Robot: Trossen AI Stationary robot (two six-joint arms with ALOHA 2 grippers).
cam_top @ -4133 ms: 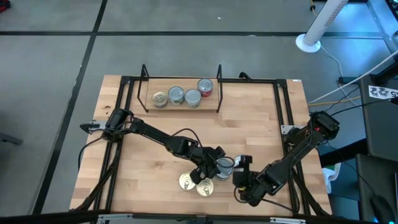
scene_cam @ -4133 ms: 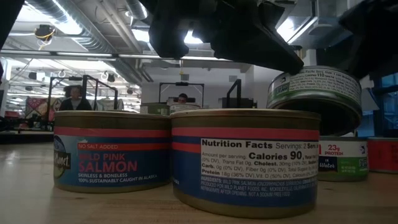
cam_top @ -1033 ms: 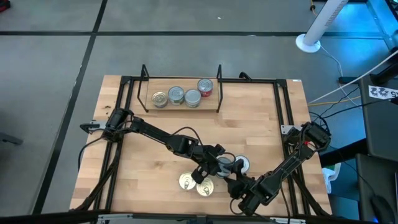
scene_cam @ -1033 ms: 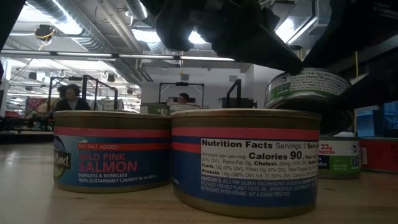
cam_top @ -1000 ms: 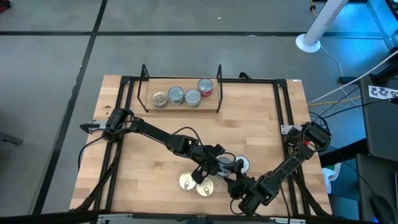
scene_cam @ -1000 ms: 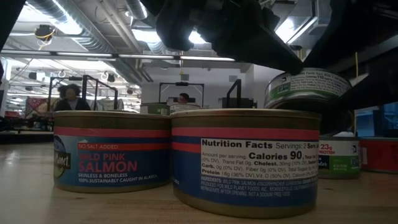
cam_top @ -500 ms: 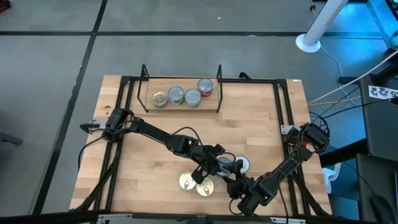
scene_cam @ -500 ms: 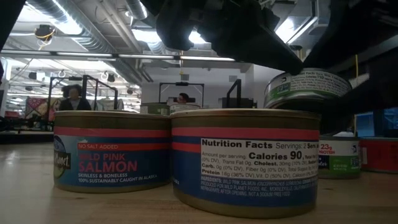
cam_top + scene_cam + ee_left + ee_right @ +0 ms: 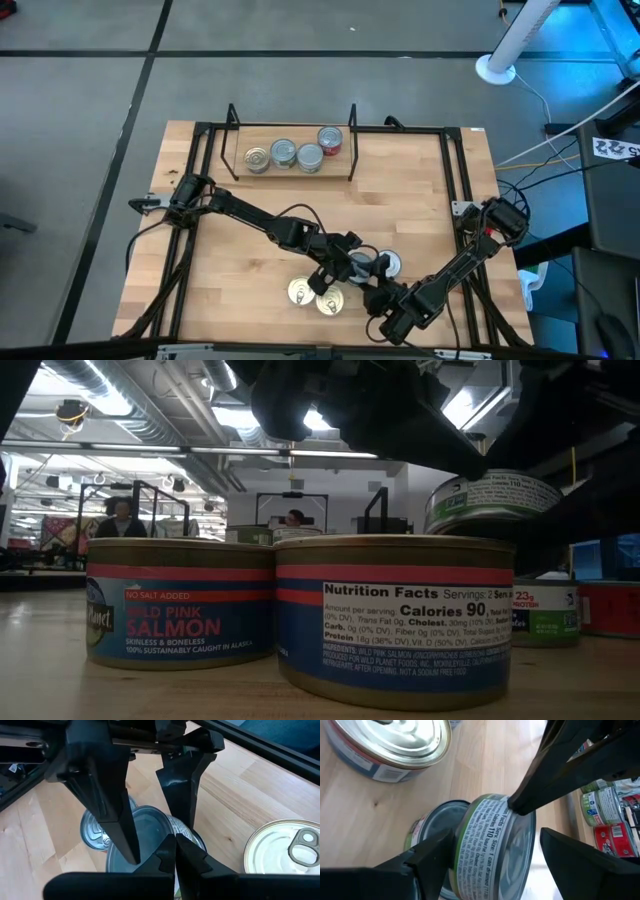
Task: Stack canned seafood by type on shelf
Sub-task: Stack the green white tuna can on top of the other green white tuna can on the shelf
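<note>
L gripper (image 9: pixel 345 268), reaching in from table's 9 o'clock, pinches rim of tilted green-label silver tin (image 9: pixel 492 498) ("Serv. Size: 1 can") off the wood tabletop (image 9: pixel 420 190) at 6 o'clock; R gripper (image 9: pixel 372 292) fingers spread wide around it.

Blue salmon tins (image 9: pixel 180 603) with a red band, green-and-white labelled tin (image 9: pixel 490 845), red tin (image 9: pixel 330 140) on shelf, light-wood worktop (image 9: pixel 420 200), black arms.
</note>
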